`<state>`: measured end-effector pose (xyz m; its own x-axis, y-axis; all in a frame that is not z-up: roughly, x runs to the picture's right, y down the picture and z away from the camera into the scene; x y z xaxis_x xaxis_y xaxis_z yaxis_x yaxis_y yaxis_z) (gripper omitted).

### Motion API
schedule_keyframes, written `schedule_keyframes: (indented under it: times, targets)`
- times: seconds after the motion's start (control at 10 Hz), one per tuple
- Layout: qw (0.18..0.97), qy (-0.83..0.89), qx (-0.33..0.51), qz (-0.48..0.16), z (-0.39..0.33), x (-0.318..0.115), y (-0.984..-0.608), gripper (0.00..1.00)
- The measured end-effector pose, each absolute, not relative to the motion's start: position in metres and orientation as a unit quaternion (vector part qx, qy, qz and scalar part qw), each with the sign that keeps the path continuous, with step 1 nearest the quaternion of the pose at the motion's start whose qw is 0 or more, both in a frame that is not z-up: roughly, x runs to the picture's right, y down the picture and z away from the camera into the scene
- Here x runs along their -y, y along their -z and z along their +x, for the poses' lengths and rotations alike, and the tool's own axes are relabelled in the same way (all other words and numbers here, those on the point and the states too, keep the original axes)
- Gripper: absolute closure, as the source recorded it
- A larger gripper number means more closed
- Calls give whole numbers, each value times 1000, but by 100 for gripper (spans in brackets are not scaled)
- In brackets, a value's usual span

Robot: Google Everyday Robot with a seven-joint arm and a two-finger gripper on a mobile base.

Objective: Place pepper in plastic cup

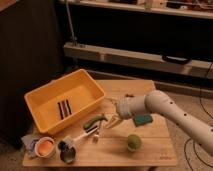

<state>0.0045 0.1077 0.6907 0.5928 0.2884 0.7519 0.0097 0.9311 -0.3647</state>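
Dim metal shelving (150, 60) backs a low wooden surface (152, 152) on which this sorting job is laid out.

At far left stands a white cup with an orange inside (45, 147). Behind it a large yellow rectangular plastic bin (52, 83) holds a couple of dark bars (64, 107). Just right of the white cup is a small shiny metal cup (67, 154). None of these are mine to touch, and I judge their crowding at that end leaves me only the open side to work from.

Next comes the slim, curved green pepper (94, 121), lying flat on the wood just off the bin's front corner. It is not yet lifted. My pincer (114, 120) is to the right of the pepper; how high it is over the wood, and whether it is touching the pepper or clear of it, I cannot say. It is parted, not closed on anything. I come in from this side, I reckon, because the bin wall blocks the other.

Forward and to the right of the pincer stands the small round yellow-green translucent plastic cup (133, 142), upright, mouth up and apart from everything else. That is where the pepper is bound, a short carry across bare wood.

Right again, a flat teal rectangular sponge (143, 120) lies partly under my white arm (167, 107), which slants in from the right edge. The grasp, as I judge it, is the step in hand. The risk is the slim pepper rolling against the bin.
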Motion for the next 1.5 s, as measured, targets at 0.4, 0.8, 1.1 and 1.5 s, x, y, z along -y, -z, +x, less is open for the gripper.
schedule_keyframes:
  times: [0.4, 0.8, 1.1, 1.5]
  targets:
    - [884, -57, 428, -176, -5, -113, -697, 20]
    - [896, -18, 398, -198, -37, -128, -732, 20]
    - [895, -1, 389, -217, -57, -132, -753, 26]
    - [891, 17, 384, -244, -63, -153, -779, 43]
